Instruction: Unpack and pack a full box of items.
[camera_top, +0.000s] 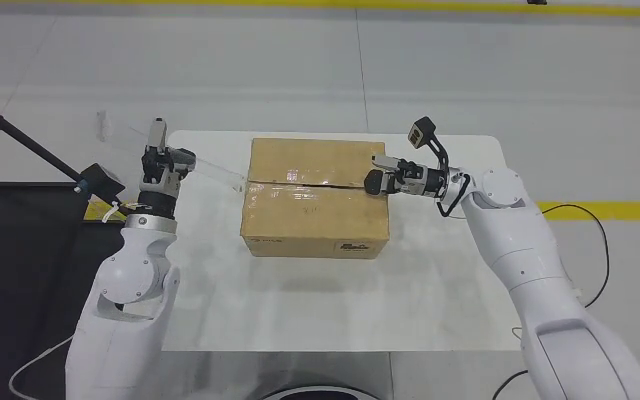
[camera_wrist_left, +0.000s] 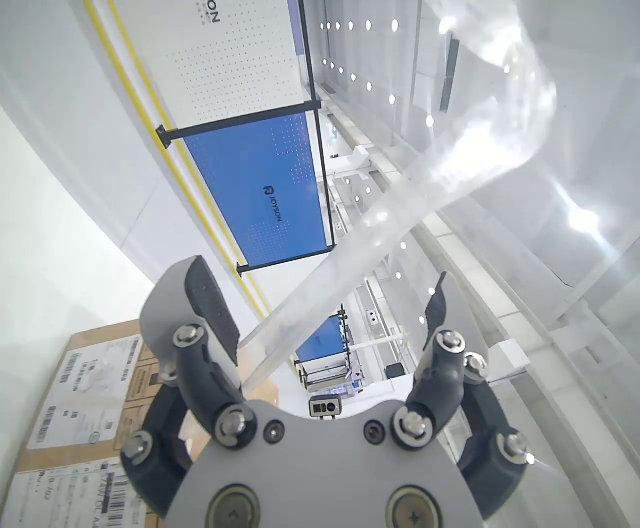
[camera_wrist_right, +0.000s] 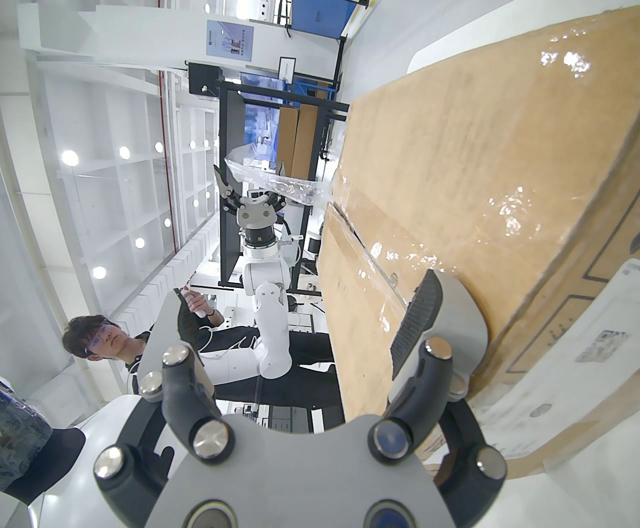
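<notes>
A brown cardboard box (camera_top: 315, 200) stands in the middle of the white table (camera_top: 440, 290), its top flaps closed along a centre seam (camera_wrist_right: 360, 245). A long clear tape strip (camera_top: 215, 172) leads off the box's left edge and up past my left gripper (camera_top: 160, 160). That gripper is open beside the box (camera_wrist_left: 100, 380), with the strip (camera_wrist_left: 350, 260) passing between its fingers close to one pad (camera_wrist_left: 212, 305). My right gripper (camera_top: 378, 172) is open at the right end of the box top (camera_wrist_right: 475, 175), one finger (camera_wrist_right: 420, 310) against the glossy cardboard.
A black bar reaches in from the left, close to the left arm. Bare table lies in front of the box and at its right. A cable (camera_top: 590, 215) trails on the floor to the right.
</notes>
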